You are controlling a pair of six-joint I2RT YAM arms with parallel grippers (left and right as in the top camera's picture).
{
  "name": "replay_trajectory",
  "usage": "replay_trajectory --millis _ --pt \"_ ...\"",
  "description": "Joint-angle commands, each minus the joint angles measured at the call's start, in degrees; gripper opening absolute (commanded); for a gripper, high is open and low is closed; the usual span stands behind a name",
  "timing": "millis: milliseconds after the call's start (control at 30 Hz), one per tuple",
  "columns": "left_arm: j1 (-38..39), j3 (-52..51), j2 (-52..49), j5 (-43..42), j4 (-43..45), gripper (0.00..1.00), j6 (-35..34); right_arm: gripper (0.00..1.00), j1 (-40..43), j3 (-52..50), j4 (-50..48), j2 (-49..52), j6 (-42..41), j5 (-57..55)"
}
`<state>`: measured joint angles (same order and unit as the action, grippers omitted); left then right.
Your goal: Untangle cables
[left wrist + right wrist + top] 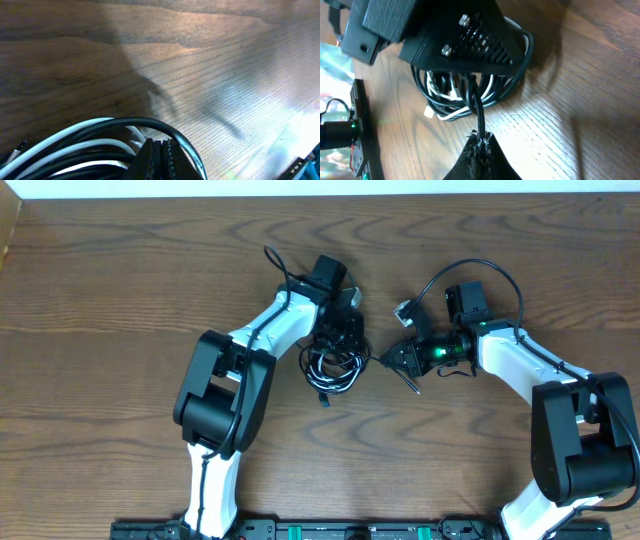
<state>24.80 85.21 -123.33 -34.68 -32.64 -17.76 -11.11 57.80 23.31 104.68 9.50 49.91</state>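
The cables lie as one tangled coil of black and white cords at the table's middle. My left gripper stands down in the coil's far side. Its jaws are pressed shut. A black loop curves round the tips and white strands pass to their left; I see no strand between the pads. My right gripper sits just right of the coil, shut on one black strand. That strand runs taut into the bundle under the left gripper's housing.
The arms' own thick black wires arch above each wrist. A small camera sits beside the right wrist. A loose plug end pokes out at the coil's near side. The wooden table ends at the far edge.
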Motion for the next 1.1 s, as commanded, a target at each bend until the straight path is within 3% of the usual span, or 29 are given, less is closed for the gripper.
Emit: replay_trajectory --millis 0,133,267,400,467,533,633,1067 --pt "-1.4 0.1 2.6 -2.0 -0.4 0.08 -1.3 0.01 -0.3 0.5 -0.2 0.3 0.9 3.0" --pt "-2.3 0.1 3.7 -1.8 -0.7 0.08 -2.7 0.01 -0.9 0.5 -0.2 0.3 0.9 4.2" --pt "-2.2 0.1 3.7 5.8 -3.2 0.08 -4.2 0.01 -1.2 0.5 0.0 0.3 0.9 4.7" --pt "-2.4 0.2 3.9 7.0 -3.4 0.09 -5.1 0.01 -1.3 0.5 0.1 0.3 0.9 4.7" --pt "-2.4 0.2 4.5 7.3 -3.3 0.17 -5.5 0.01 -1.4 0.5 0.1 0.3 0.9 4.7" --pt "-2.4 0.2 5.2 7.6 -3.4 0.33 -5.9 0.01 -1.4 0.5 0.1 0.3 0.9 4.7" --pt "-2.4 0.2 6.3 10.3 -4.3 0.38 -8.4 0.01 -1.4 0.5 0.0 0.3 0.9 4.7" --pt "-0.9 -0.2 3.6 13.6 -8.8 0.38 -10.1 0.01 -1.8 0.5 0.1 0.3 0.9 4.7"
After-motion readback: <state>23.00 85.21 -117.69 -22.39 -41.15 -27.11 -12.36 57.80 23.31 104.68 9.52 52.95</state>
